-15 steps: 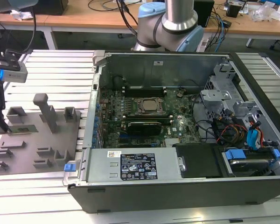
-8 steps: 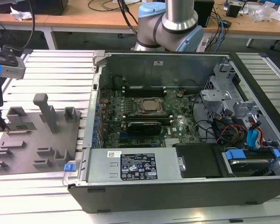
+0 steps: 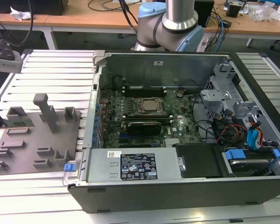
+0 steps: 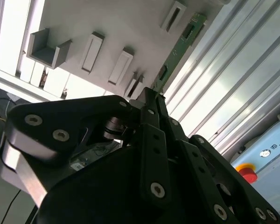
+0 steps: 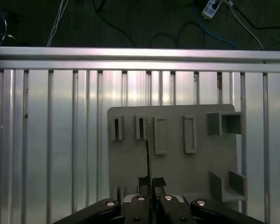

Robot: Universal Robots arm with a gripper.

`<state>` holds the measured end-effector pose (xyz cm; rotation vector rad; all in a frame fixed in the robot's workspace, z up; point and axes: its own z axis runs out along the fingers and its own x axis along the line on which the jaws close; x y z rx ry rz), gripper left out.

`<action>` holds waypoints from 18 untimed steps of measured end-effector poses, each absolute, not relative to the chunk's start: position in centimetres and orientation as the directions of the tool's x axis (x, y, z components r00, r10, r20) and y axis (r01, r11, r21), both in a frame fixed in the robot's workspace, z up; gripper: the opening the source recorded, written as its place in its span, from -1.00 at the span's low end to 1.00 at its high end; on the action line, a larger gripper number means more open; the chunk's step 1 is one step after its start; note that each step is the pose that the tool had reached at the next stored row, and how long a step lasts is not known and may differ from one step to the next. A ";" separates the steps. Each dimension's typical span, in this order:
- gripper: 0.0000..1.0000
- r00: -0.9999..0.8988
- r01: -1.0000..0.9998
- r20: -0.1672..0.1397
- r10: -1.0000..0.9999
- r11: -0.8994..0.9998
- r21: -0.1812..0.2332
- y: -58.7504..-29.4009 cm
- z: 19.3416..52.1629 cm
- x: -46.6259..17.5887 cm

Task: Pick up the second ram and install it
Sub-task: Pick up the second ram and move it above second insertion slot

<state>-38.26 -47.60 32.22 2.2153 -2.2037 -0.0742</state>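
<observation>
The black two-finger gripper (image 5: 148, 183) seems clamped on the second ram (image 4: 178, 45), a thin green stick, held edge-on over the grey slotted plate (image 5: 177, 179), in line with its narrow slots.

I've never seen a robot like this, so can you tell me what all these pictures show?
This is a robot arm with a gripper, its pinching hand. One picture comes from a camera standing off the arm; the two others come from cameras riding near its wrist. On the ribbed metal table lie a grey tray with slots and an open computer. The gripper pinches one end of the ram, a thin green memory stick, at the tray.
</observation>
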 end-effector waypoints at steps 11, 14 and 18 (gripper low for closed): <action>-0.73 0.005 -0.999 -0.022 -1.000 -0.006 0.045 -47.6 34.0 -38.3; -0.73 0.005 -0.999 -0.022 -1.000 -0.006 0.045 -47.6 34.4 -38.3; -0.73 0.005 -0.999 -0.022 -1.000 -0.006 0.045 -47.6 35.0 -38.3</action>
